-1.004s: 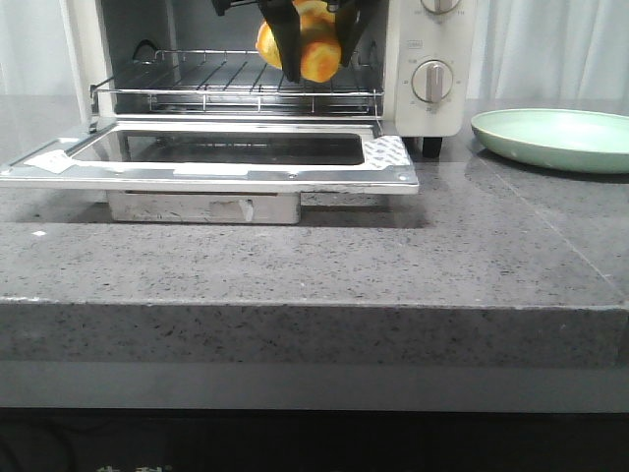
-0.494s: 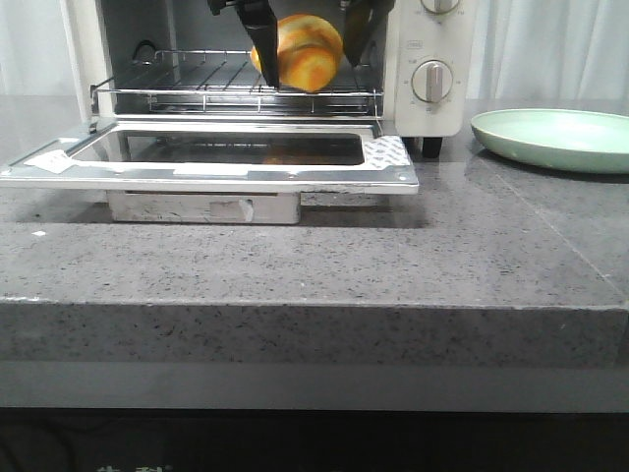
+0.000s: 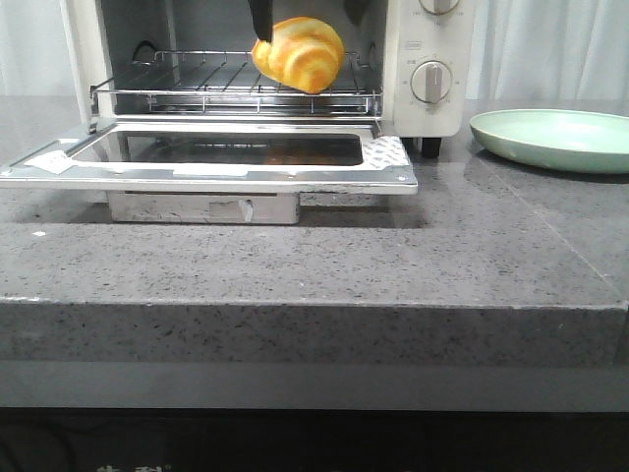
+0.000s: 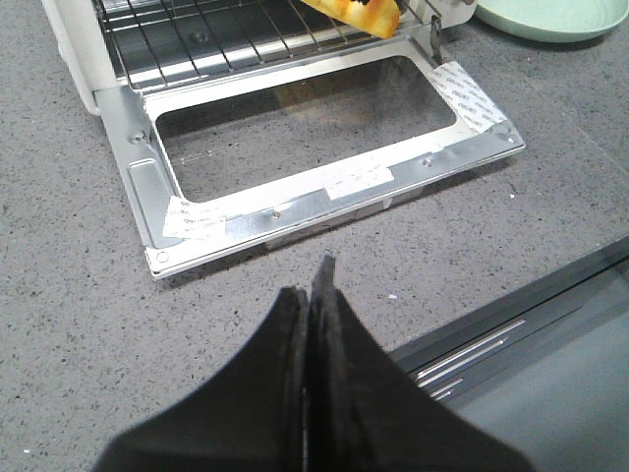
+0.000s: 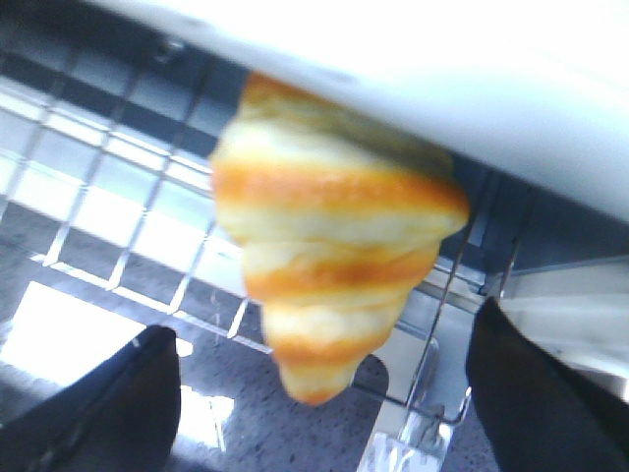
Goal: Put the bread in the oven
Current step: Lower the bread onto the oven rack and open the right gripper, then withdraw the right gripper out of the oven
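Observation:
The bread (image 3: 299,54), a golden-orange croissant roll with pale stripes, lies on the wire rack (image 3: 187,74) at the right front of the white oven (image 3: 435,116). The oven's glass door (image 3: 216,177) is folded down flat. My right gripper (image 3: 308,29) is open above the bread, one dark finger on each side and neither touching it. In the right wrist view the bread (image 5: 334,256) lies between the spread fingers of the right gripper (image 5: 329,413). My left gripper (image 4: 313,295) is shut and empty over the counter in front of the door (image 4: 295,202). An end of the bread (image 4: 359,12) shows there too.
A pale green round plate (image 3: 550,138) sits on the grey stone counter right of the oven; it also shows in the left wrist view (image 4: 550,15). The open door juts toward the counter's front edge (image 3: 314,310). Two silver knobs (image 3: 431,81) are on the oven's right panel.
My right gripper has opened and risen, letting go of the bread. The bread has settled on the wire rack and now shows whole between the fingers.

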Tool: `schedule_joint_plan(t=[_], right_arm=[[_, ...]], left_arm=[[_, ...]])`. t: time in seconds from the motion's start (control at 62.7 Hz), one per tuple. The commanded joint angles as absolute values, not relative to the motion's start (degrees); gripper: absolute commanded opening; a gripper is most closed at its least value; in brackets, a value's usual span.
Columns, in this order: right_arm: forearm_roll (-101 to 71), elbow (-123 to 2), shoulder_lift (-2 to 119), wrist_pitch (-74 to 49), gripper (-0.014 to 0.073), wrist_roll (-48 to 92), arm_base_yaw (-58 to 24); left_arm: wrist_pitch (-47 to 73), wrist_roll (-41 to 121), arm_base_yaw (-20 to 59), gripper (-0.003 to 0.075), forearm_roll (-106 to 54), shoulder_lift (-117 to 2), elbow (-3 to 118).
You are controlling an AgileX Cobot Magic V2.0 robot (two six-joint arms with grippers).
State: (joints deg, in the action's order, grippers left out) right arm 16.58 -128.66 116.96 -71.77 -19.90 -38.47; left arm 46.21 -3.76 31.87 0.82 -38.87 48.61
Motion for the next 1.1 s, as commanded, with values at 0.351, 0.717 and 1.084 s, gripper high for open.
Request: schedule_joint_plan(t=[0.351,0.717,1.084], right_arm=[[14.82,-102.57,90.62,-65.07,0.0603,-16.01,-35.06],[-4.0,-70.44,63.22,-52.27,0.0603,-1.81,-16.36],[-5.08,-51.61,34.9,-50.61,0.0603,0.0,-13.89]], left_arm=[[42.5,-4.27,31.74,-0.0018,0.48,-38.76,50.14],[42.6,-4.27,31.74,-0.0018,0.0,-38.76,50.14],[42.6,-4.27,31.74,-0.0018,0.0,-38.76,50.14]])
